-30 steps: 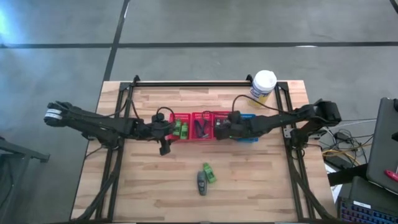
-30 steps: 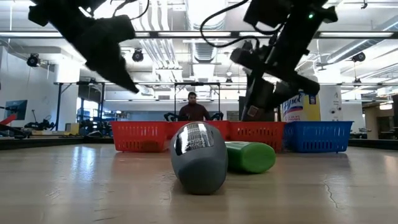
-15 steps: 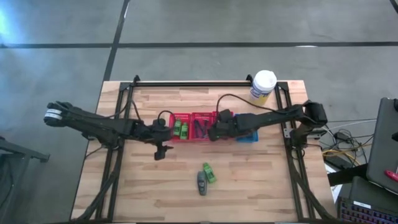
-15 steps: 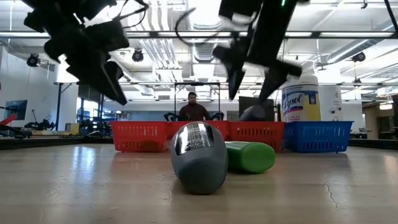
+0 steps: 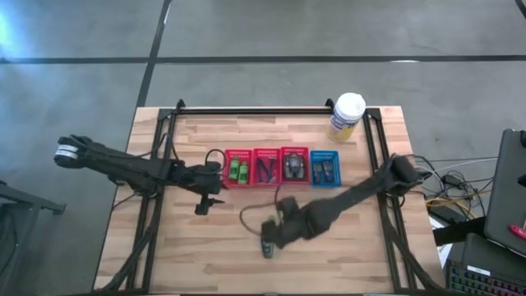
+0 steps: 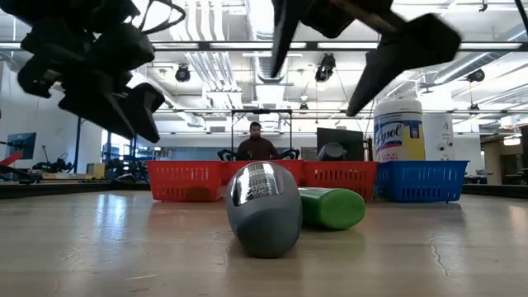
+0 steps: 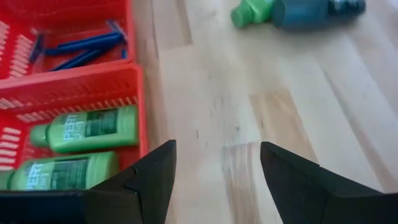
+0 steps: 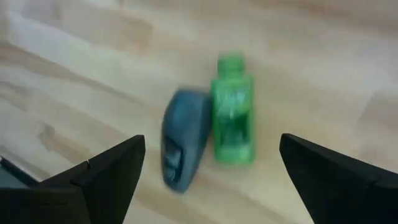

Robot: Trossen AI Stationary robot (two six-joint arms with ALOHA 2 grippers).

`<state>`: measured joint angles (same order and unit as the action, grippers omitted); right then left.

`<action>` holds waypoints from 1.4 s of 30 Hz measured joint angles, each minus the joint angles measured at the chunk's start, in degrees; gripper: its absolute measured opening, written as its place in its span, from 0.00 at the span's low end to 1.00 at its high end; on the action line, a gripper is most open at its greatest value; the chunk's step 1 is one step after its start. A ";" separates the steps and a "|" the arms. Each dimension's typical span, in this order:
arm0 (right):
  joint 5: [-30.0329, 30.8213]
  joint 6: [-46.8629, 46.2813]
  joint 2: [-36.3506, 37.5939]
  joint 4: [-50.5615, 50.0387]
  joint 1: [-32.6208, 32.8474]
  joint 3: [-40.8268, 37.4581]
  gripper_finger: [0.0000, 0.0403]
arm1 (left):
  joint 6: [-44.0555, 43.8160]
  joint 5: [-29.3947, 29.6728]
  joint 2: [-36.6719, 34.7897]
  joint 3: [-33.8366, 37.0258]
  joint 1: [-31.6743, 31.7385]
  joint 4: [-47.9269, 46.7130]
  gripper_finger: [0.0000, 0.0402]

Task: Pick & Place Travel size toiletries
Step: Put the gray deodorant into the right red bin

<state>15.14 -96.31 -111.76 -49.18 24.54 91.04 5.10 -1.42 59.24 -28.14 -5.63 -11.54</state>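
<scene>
Right gripper (image 8: pixel 208 171) hangs over the two loose toiletries at the front-centre of the table (image 5: pixel 189 255), fingers spread wide and empty. Below it lie a green bottle (image 8: pixel 232 118) and a grey tube (image 8: pixel 182 146), side by side and touching along their lengths, both on their sides.

Left gripper (image 7: pixel 214 171) waits just in front of the red basket (image 7: pixel 81 84) that holds two more green bottles (image 7: pixel 87 129); its fingers stand apart, nothing between them. Four baskets sit in a row at mid-table: three red, one blue (image 5: pixel 325 171). Yellow canister (image 5: pixel 347 115) stands at the back right, clear of the work.

Judgement on the step: this looks like the approach to a pick, not yet a grasp. The trouble is the contact between bottle and tube; a straight descent astride both would clamp the pair or push one away. Better to take one item only, with one finger on its free outer side and the other eased into the seam, jaws set across the narrow width. The green bottle is flattened and unlikely to roll, but a slow close seems wise. Sorting appears nearly done; these two seem to be the last outside the baskets.
</scene>
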 joint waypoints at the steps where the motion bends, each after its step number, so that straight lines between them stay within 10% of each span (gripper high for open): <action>1: -0.16 -1.80 -1.59 -0.38 0.90 1.56 0.91 | 1.35 -1.18 -0.28 0.43 -0.01 0.00 0.59; 5: -3.31 -8.86 -6.22 -1.64 3.59 5.37 0.91 | 8.03 -10.82 -0.52 1.38 -1.16 0.63 0.59; 17: -3.99 -21.41 -11.87 -3.93 14.01 9.37 0.91 | 15.71 -11.16 5.39 -5.24 -4.72 7.84 0.59; 22: 3.64 -35.55 -10.16 -7.74 19.58 8.92 0.91 | 18.84 -11.29 16.26 -11.62 -9.30 7.39 0.59; 42: 6.43 -35.31 -0.59 -21.90 20.48 6.78 0.91 | 42.85 -12.51 48.76 -41.20 -11.45 -0.59 0.59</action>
<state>21.56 -131.62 -112.35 -71.09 45.02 97.81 47.95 -13.93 108.00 -69.34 -17.08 -12.14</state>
